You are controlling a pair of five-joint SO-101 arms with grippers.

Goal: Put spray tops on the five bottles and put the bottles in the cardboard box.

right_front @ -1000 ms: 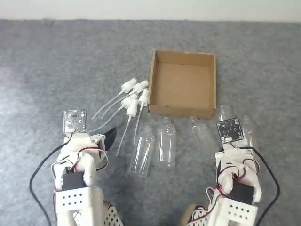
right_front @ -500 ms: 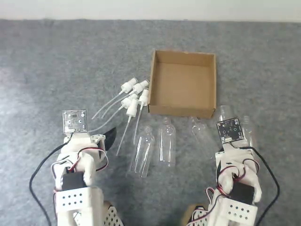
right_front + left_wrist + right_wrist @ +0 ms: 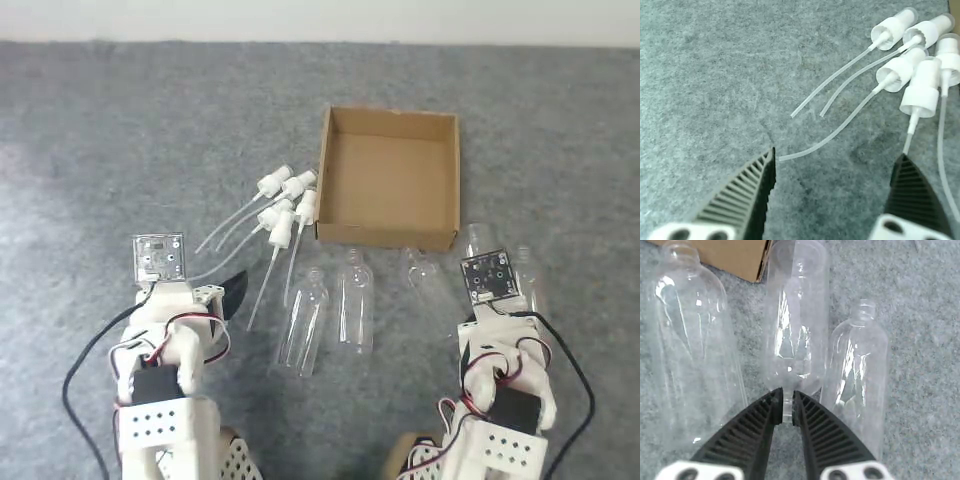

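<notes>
Five white spray tops point(image 3: 285, 205) with long tubes lie clustered left of the open cardboard box point(image 3: 390, 235). In the left wrist view they point(image 3: 920, 60) lie just ahead of my left gripper point(image 3: 837, 155), which is open above the carpet with only a tube end between its fingers. Two clear bottles point(image 3: 305, 320) point(image 3: 355, 300) lie in front of the box. Three more lie at the right. My right gripper point(image 3: 786, 397) is shut and empty just short of the neck of the middle bottle point(image 3: 795, 315), with one bottle point(image 3: 695, 340) point(image 3: 860, 355) lying on each side.
Everything rests on a grey carpet point(image 3: 120, 130). The box is empty, and its near corner point(image 3: 735, 257) is close behind the right-hand bottles. A pale wall strip runs along the far edge. Both arm bases stand at the near edge.
</notes>
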